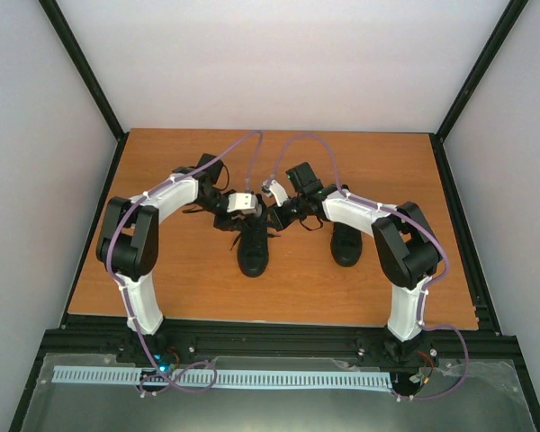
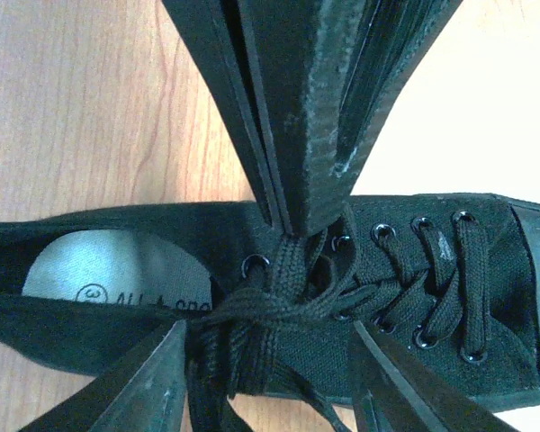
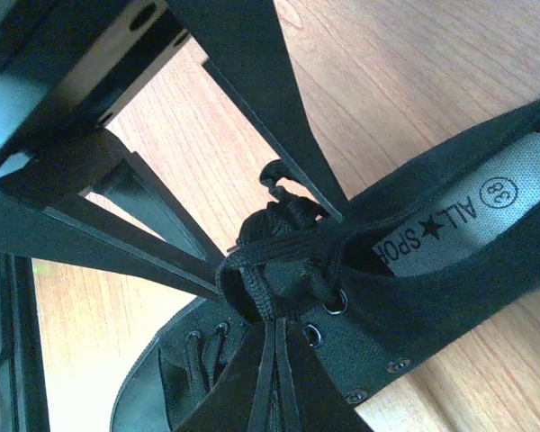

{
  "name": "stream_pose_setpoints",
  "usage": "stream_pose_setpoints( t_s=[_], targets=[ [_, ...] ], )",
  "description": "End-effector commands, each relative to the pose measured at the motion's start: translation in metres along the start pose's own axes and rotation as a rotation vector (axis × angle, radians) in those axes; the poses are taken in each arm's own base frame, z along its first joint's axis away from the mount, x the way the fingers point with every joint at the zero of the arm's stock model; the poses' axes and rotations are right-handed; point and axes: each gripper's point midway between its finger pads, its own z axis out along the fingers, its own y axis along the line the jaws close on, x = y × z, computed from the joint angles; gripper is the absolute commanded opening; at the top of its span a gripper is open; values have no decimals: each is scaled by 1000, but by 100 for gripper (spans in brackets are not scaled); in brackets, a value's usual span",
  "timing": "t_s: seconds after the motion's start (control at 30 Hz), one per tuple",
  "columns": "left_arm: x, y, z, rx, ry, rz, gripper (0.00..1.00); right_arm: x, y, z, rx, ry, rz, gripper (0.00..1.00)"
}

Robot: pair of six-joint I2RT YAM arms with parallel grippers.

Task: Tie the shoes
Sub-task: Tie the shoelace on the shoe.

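Two black sneakers stand on the wooden table: one in the middle, one to its right, partly under my right arm. Both grippers meet over the middle shoe's laces. My left gripper is open, its fingers spread on either side of the crossed black laces near the top eyelets. My right gripper is shut on a lace strand that rises from the knot. It shows from above in the left wrist view. In the top view they are side by side, left and right.
The wooden table is boxed in by white walls and black frame posts. The right shoe sits about a hand's width from the middle one. A black rail runs along the near edge by the arm bases.
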Motion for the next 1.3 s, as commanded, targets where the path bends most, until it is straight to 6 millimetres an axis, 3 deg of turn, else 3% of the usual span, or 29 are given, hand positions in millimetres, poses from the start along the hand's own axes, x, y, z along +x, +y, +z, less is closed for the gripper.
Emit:
stream_pose_setpoints(
  t_s=[0.0,0.17,0.4,0.53,0.67,0.73,1.27],
  targets=[
    [-20,8,-24,-71,-1,77,53,-4,4,0,-2,-10,-28,3],
    [-41,-2,-36,-62,-35,95,57,-6,5,-1,-2,-15,-29,3],
    [-48,-8,-30,-32,-57,93,58,-8,6,-2,-1,-23,-28,3],
    [-49,-9,-19,-5,-63,85,49,-10,7,-3,0,-26,-32,3],
    [-43,-5,-12,1,-45,55,31,-10,8,-6,7,-30,-34,3],
    [-39,-6,-10,5,-35,56,27,-10,8,-8,15,-31,-37,3],
    [-6,12,4,-44,67,23,24,-2,2,-24,74,-47,-28,3]
  ],
)
